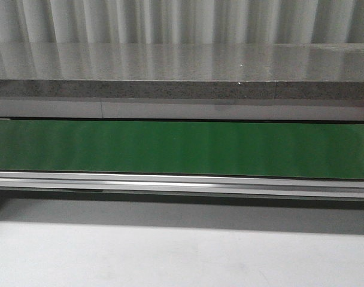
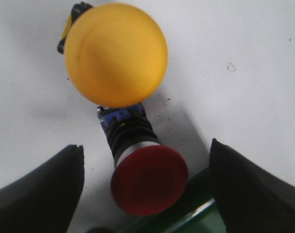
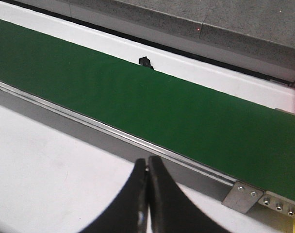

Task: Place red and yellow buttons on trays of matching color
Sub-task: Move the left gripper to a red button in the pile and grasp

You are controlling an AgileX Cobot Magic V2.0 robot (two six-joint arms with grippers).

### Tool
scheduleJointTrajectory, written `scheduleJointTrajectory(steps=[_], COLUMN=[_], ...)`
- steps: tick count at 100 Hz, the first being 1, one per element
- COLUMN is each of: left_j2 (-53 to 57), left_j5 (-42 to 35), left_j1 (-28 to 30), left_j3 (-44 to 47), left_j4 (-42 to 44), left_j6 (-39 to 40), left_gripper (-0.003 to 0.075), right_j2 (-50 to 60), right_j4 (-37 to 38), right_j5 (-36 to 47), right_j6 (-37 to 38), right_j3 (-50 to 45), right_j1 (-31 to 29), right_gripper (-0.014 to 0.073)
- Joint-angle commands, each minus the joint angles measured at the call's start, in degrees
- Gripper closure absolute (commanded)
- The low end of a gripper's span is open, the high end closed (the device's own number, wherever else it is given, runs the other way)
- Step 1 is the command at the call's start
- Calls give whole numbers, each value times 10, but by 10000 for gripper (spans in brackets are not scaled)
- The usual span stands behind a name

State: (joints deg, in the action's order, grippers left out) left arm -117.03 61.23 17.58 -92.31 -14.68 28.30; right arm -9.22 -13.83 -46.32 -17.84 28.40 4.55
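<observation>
Red button [image 2: 148, 180] between spread left hand [image 2: 146, 191] fingers

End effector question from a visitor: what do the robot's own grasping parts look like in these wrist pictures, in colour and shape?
Both are plain black. The left end effector shows two broad, dark fingers with smooth curved outer edges that taper toward the tips. The right end effector shows two slim, curved black fingers, slightly glossy. No cables, markings or labels show on either. The arms themselves are out of every view.
</observation>
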Motion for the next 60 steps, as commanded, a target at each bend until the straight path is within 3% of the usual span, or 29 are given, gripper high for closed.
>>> scheduleJointTrajectory(steps=[1, 10, 29, 43, 60], left_j2=[29, 29, 29, 30, 50], left_j5=[-12, -11, -7, 3, 34], left_j1=[-1, -1, -1, -1, -1], left_j3=[-18, -18, -18, -18, -19], left_j4=[-7, -7, -7, -7, -3], left_j6=[6, 6, 6, -13, -95], left_gripper=[219, 299, 574, 604, 604], right_j2=[-6, -6, -6, -6, -6], right_j4=[-3, -3, -3, -3, -3], right_j5=[36, 36, 36, 36, 36], right_j6=[-6, -6, -6, -6, -6], right_j3=[14, 14, 14, 14, 14], right_j1=[2, 2, 2, 2, 2], right_gripper=[659, 659, 659, 659, 659])
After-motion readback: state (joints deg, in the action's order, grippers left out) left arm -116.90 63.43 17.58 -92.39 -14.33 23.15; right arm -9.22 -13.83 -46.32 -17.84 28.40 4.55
